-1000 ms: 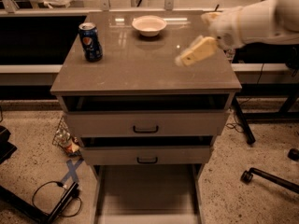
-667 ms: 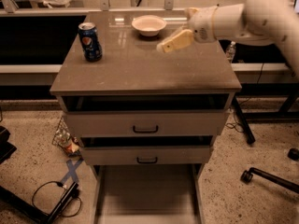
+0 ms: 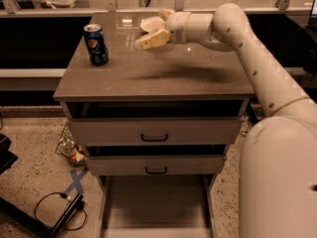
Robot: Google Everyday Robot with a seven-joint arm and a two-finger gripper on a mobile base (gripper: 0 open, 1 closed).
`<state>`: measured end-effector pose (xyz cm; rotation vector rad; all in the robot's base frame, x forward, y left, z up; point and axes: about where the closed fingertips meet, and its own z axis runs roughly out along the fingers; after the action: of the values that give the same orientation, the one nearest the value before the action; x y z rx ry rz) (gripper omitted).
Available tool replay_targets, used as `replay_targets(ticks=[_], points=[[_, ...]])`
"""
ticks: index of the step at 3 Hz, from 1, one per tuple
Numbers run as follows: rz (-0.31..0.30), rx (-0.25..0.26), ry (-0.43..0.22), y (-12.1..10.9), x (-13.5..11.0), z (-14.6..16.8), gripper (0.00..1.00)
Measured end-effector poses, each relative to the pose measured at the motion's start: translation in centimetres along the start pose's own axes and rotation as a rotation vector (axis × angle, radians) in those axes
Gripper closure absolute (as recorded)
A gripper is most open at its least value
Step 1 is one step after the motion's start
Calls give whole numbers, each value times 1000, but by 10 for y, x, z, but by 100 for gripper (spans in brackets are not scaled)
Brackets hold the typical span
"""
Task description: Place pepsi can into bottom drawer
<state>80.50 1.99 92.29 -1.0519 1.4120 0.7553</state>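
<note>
Sweeping left across the table (image 3: 148, 78), the gripper (image 3: 151, 34) has closed much of the gap to the pepsi can (image 3: 96, 44), which stands upright and untouched at the far-left corner. Its fingers look spread and empty. The bottom drawer (image 3: 156, 205) waits open below.

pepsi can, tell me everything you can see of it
The small dark blue metal pepsi can has a silver top and a round red-white-blue logo facing the camera. It stands upright near the back left corner of the grey-brown cabinet top, resting on that surface alone. The robot's tan tool hovers above the top, well clear of the can, further right in the picture.
</note>
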Motion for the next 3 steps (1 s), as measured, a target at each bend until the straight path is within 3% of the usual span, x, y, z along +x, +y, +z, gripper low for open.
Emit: replay_targets(ticks=[1, 2, 3], points=[[-16, -46, 22, 19, -17, 44, 0], [17, 6, 112, 30, -20, 79, 0], [114, 34, 104, 41, -18, 131, 0]])
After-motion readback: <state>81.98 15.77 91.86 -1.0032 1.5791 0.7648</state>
